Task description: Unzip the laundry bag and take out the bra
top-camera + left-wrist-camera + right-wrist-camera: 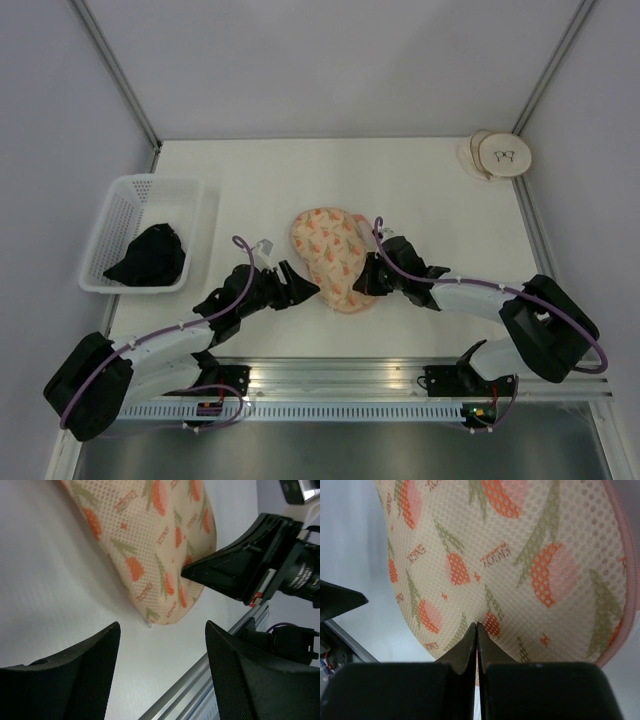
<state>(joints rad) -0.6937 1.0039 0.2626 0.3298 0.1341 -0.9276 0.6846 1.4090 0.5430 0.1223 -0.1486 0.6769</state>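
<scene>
The laundry bag (330, 255), a peach mesh pouch with orange prints, lies closed on the white table between both arms. It fills the right wrist view (510, 555), with pink trim (627, 595) on its right edge. My right gripper (364, 279) is shut, its tips (477, 626) pinching a fold of the bag's mesh at its near right side. My left gripper (306, 291) is open and empty, just off the bag's near left edge (162, 625). The bag (145, 545) and the right gripper (240, 570) show in the left wrist view. The bra is hidden.
A white lattice basket (112, 215) holding a black cloth (150, 255) stands at the left. A round white object (500, 155) sits at the back right corner. An aluminium rail (400, 375) runs along the near table edge. Walls enclose the table.
</scene>
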